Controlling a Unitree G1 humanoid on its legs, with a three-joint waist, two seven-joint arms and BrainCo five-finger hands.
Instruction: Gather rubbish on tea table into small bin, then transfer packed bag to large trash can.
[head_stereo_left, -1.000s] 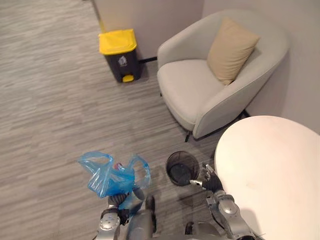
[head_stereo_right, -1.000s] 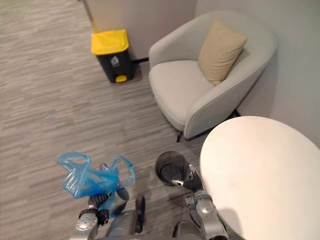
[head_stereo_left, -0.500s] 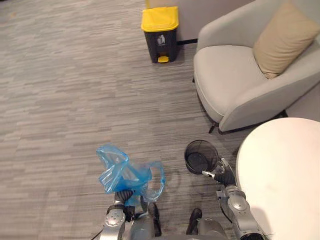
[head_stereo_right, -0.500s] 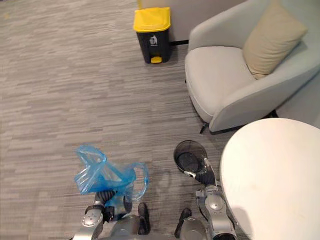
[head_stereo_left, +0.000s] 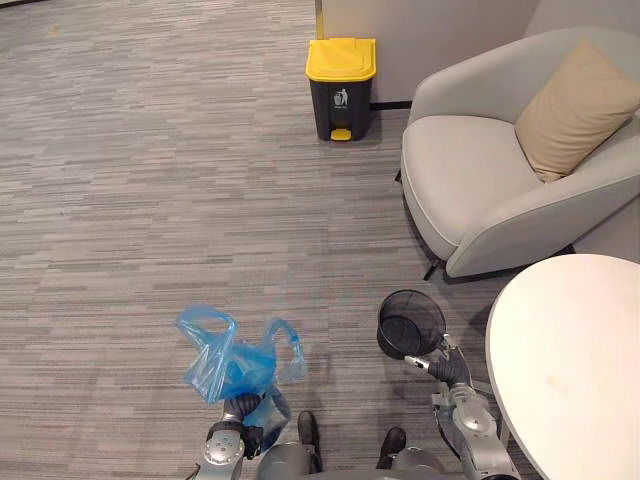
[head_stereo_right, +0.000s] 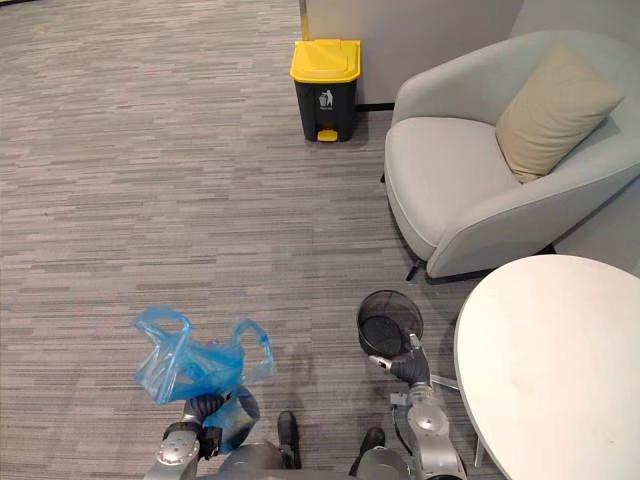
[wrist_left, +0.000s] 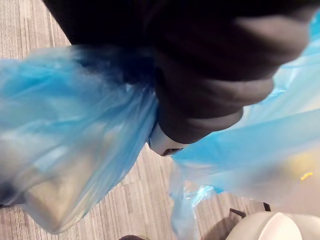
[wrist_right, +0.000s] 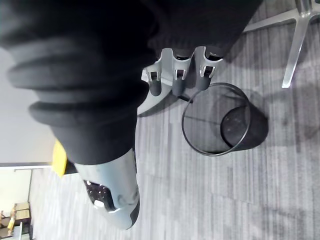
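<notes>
1. The whole view has swung over the last second. That is my head camera turning, not the furniture moving
2. The large trash can (head_stereo_left: 341, 87), dark with a yellow lid, now stands far and near centre by the wall. A second ago it sat far left
3. The blue bag (head_stereo_left: 232, 362) is still with the left hand (head_stereo_left: 243, 407), near left and off the floor. Its loops stand above the hand and have flopped about between frames
4. Left hand: fingers curled round the bag's gathered plastic. In the left wrist view the blue film bunches tight against the hand's dark cover
5. Right hand (head_stereo_left: 447, 370): fingers relaxed and loosely spread, holding nothing. It hangs just beside the small mesh bin (head_stereo_left: 411, 322), which stands on the floor with no liner in it
6. The tea table (head_stereo_left: 575, 360) is near right. The armchair (head_stereo_left: 500, 190) with its cushion (head_stereo_left: 577, 108) is far right
7. My reading: gathering is done, the bag is out, and carrying has begun. With the can lined up ahead and well apart from the bag, a walk forward comes next
8. Risk: the bag could swing, and its load could slip out through the open top
</notes>
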